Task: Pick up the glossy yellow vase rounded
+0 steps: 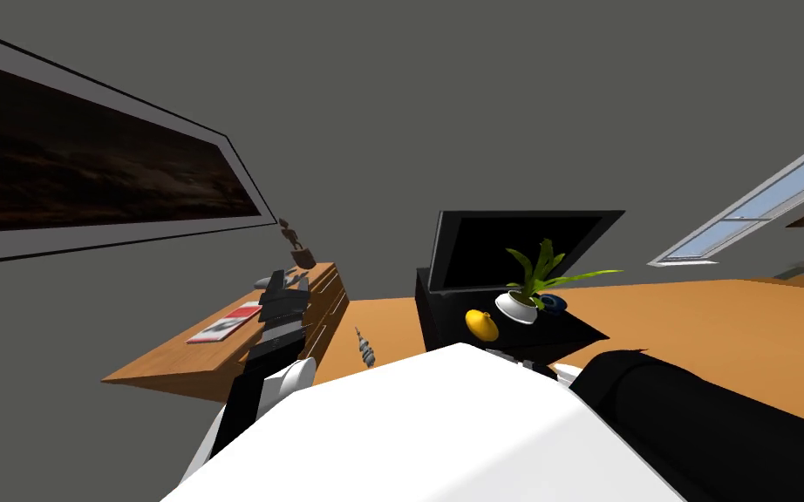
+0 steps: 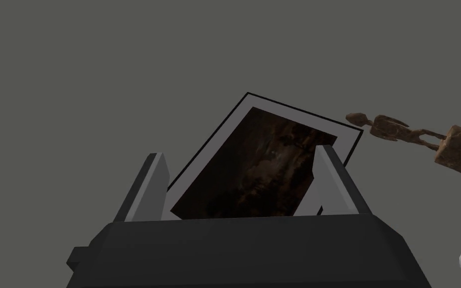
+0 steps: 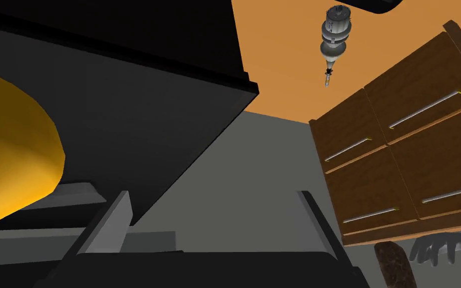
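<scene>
Left hand (image 2: 240, 153) hangs spread and empty by the brown wooden dresser (image 1: 173, 359). The glossy rounded yellow vase (image 1: 481, 325) sits on the black tabletop (image 1: 579, 331), beside a white potted plant (image 1: 521, 305). Right hand (image 3: 213, 197) is spread alongside the vase, not around it. This looks like the approach; next it must shift to straddle the vase.

Vase (image 1: 481, 325): glossy yellow, rounded, sits on the black worktop (image 1: 576, 332). Close beside the right pincer (image 3: 214, 195), outside its spread fingers, not gripped.

Flat, even, shadowless light; head view splays wide.
</scene>
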